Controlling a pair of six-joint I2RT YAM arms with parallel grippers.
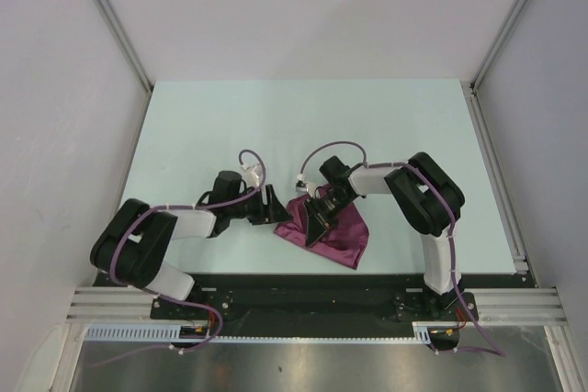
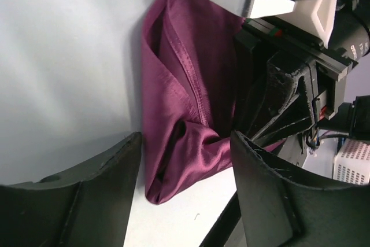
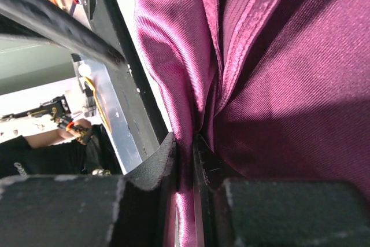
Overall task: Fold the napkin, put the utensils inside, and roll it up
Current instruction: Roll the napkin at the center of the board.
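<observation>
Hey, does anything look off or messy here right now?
The soft maroon cloth napkin lies bunched in uneven folds, not flat. The right gripper pinches a ridge of it; the left gripper stands open beside it. No utensil is visible.

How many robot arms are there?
2. The left arm reaches in from the left, the left gripper open at the napkin's edge. The right arm comes from the right, the right gripper pinching the napkin.

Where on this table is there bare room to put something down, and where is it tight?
Free: the far half of the table, beyond both arms; also the strip between the right arm and the table's right edge. Crowded: near centre, where the left gripper and right gripper meet at the napkin.
</observation>
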